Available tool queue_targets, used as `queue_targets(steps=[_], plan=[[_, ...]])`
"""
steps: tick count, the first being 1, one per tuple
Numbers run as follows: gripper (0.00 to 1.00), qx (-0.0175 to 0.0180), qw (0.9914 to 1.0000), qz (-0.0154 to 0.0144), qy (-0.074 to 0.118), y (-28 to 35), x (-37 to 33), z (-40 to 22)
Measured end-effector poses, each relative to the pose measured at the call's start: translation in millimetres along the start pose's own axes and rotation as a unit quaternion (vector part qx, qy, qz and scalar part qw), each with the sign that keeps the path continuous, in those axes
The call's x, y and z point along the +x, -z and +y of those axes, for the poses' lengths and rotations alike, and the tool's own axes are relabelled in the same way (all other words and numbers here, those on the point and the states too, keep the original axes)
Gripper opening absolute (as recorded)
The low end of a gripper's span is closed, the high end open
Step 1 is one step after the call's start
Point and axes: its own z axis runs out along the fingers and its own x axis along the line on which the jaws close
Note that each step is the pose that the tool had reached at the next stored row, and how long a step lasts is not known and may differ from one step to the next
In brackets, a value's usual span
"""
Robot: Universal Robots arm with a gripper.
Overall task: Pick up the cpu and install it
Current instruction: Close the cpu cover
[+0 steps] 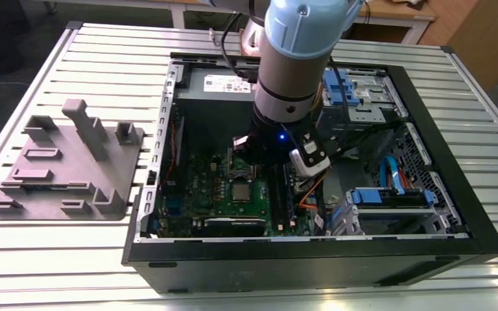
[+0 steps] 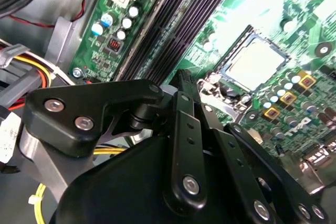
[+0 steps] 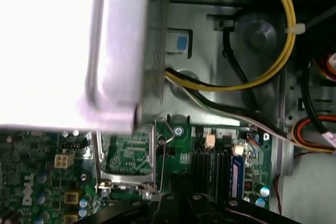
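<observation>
A silver slatted metal table [image 1: 76, 52] carries a large black computer case [image 1: 318, 265] lying on its side with the panel off. A pale blue and grey robot arm [image 1: 297, 58] reaches down into the case from above. On the exterior view's left, well apart from the case, a grey plastic fixture block [image 1: 67, 162] lies on the table. Inside the case lies a green motherboard [image 1: 197, 188]. The arm's black gripper [image 1: 251, 162] hangs low over the board, just beside the socket; it is closed, with nothing in it. The cpu [image 2: 257, 62], a small flat silvery square chip, lies flat in the socket's metal frame [image 2: 231, 51] on the motherboard, apart from the gripper [image 2: 184, 77].
</observation>
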Motion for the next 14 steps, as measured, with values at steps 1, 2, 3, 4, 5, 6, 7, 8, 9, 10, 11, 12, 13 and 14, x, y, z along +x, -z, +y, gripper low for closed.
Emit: queue_targets(steps=[1,2,3,4,5,6,7,8,9,10,11,12,13,14], plan=[[0.10,-0.0008,1.00000,-0.0001,0.000,-0.5,-0.1,1.2],[0.10,-0.0013,1.00000,-0.0001,0.000,-1.1,-0.1,2.1],[0.10,-0.0017,1.00000,-0.0002,0.000,-1.7,-0.2,3.1],[0.10,-0.0020,1.00000,-0.0003,0.001,-2.3,-0.2,4.1],[0.10,-0.0024,1.00000,-0.0006,0.001,-3.1,-0.3,4.9],[0.10,-0.0028,0.99999,-0.0011,0.002,-3.8,-0.3,5.7],[0.10,-0.0032,0.99999,-0.0020,0.002,-4.3,-0.3,6.2],[0.10,-0.0030,0.99999,-0.0023,0.004,-4.3,-0.4,6.3],[0.10,-0.0030,0.99998,-0.0023,0.006,-4.3,-0.4,6.3],[0.10,-0.0029,0.99997,-0.0023,0.006,-4.2,-0.4,6.4],[0.10,-0.0029,0.99997,-0.0022,0.007,-4.3,-0.4,6.4],[0.10,-0.0030,0.99997,-0.0023,0.007,-4.3,-0.3,6.5],[0.10,-0.0030,0.99997,-0.0022,0.007,-4.3,-0.4,6.5],[0.10,-0.0030,0.99997,-0.0022,0.007,-4.3,-0.3,6.5]])
